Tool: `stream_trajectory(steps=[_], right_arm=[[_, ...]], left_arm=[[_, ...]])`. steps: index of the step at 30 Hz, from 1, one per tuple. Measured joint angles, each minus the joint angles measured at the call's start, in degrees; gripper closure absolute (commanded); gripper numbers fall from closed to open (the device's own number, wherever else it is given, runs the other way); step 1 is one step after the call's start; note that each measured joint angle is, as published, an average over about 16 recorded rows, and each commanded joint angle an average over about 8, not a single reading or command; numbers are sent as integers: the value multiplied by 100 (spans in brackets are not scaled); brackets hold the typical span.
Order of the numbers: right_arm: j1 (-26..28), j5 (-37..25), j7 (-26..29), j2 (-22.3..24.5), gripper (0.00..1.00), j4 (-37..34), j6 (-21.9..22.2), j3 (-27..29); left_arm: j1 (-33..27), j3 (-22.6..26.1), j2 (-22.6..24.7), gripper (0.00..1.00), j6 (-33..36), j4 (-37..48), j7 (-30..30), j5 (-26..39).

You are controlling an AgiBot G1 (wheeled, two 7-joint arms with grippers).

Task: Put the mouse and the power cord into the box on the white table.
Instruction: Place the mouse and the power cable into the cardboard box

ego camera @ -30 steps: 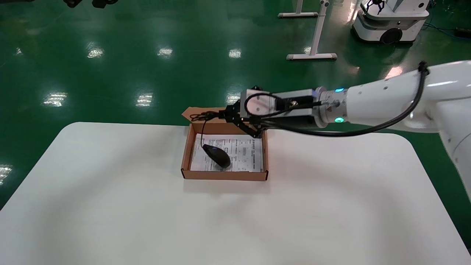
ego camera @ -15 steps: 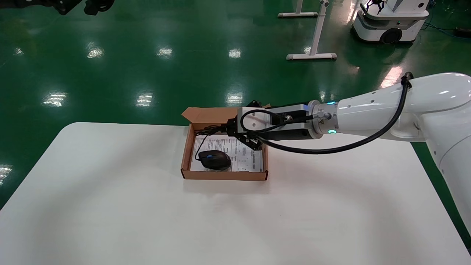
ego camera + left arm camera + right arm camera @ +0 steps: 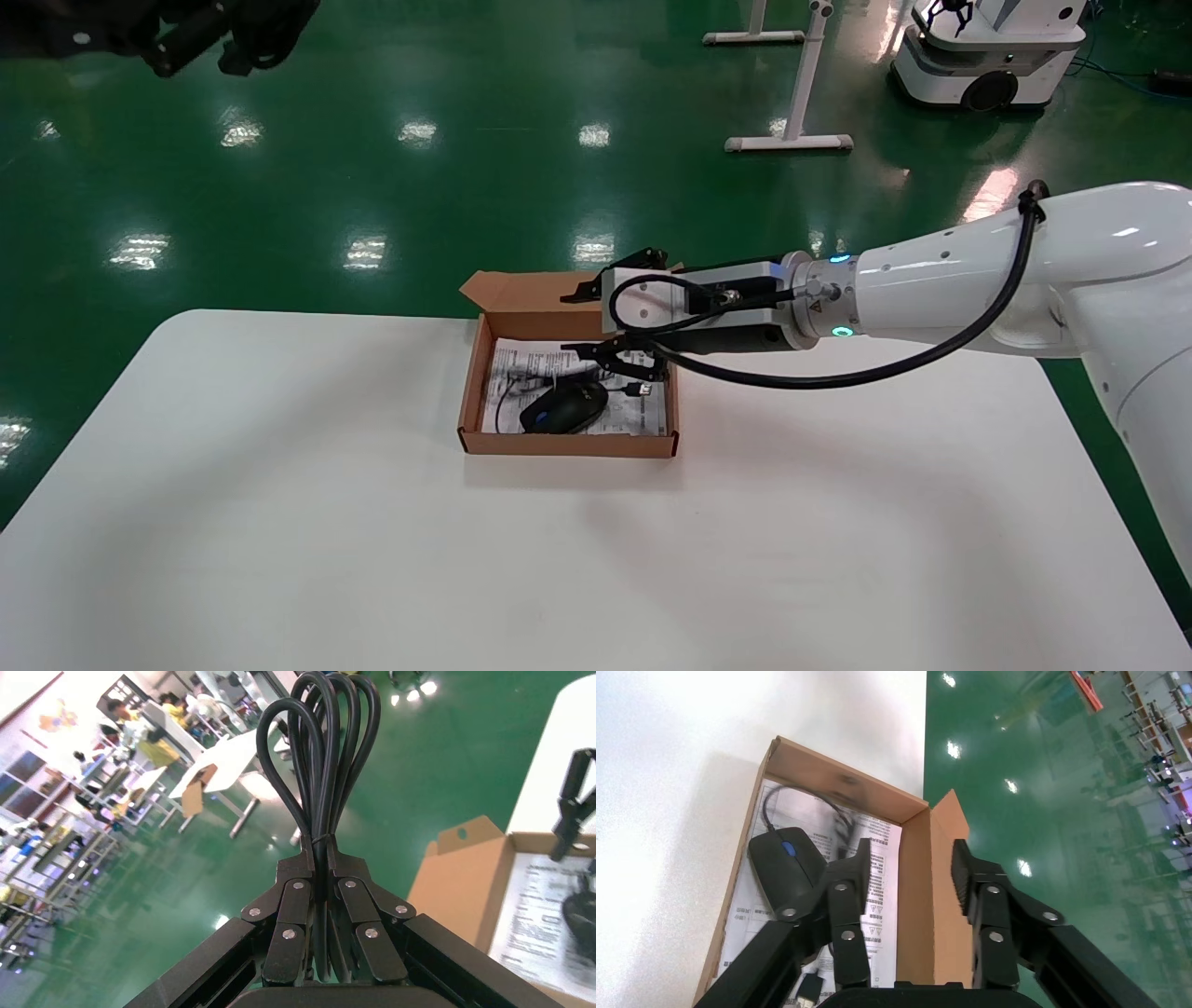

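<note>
The mouse (image 3: 563, 408) lies flat in the box (image 3: 568, 445) on the white table (image 3: 279, 522), its thin cable loose on the printed sheet beside it. My right gripper (image 3: 580, 323) hovers open over the box's far wall, holding nothing. The right wrist view shows that gripper (image 3: 911, 857) straddling the cardboard wall (image 3: 916, 903), with the mouse (image 3: 786, 874) to one side. My left gripper (image 3: 320, 864) is shut on the power cord (image 3: 320, 748), whose loops stand up from the jaws. In the head view the left gripper (image 3: 233, 42) hangs high at the far left, away from the table.
The box's flap (image 3: 507, 291) stands up at its far side. Beyond the table is green floor with white stand legs (image 3: 790, 142) and another robot's base (image 3: 987, 56) at the far right. A USB plug (image 3: 807, 990) lies in the box near the right gripper.
The right gripper came down over the box and opened, letting go of the mouse's cable. The mouse settled flat in the box. The left arm moved further into view.
</note>
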Motion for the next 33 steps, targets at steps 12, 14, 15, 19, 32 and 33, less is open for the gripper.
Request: stream_trajectory(steps=[12, 14, 15, 19, 32, 33], right_arm=[[320, 141, 169, 1015, 0, -144, -246, 96], [390, 135, 212, 1285, 0, -163, -285, 107], [422, 126, 233, 1419, 0, -169, -302, 109], [521, 70, 306, 1900, 0, -176, -339, 99], [595, 12, 415, 2580, 0, -118, -355, 100], [596, 17, 418, 2600, 0, -114, -365, 104]], left_arm=[[630, 111, 379, 100, 175, 15, 6, 89], [800, 126, 520, 100, 166, 21, 65, 95], [884, 132, 596, 100, 156, 25, 101, 96], [1197, 160, 924, 100, 86, 40, 289, 112], [1679, 410, 1801, 100, -183, 211, 924, 440], [1696, 430, 1852, 100, -217, 238, 957, 469]])
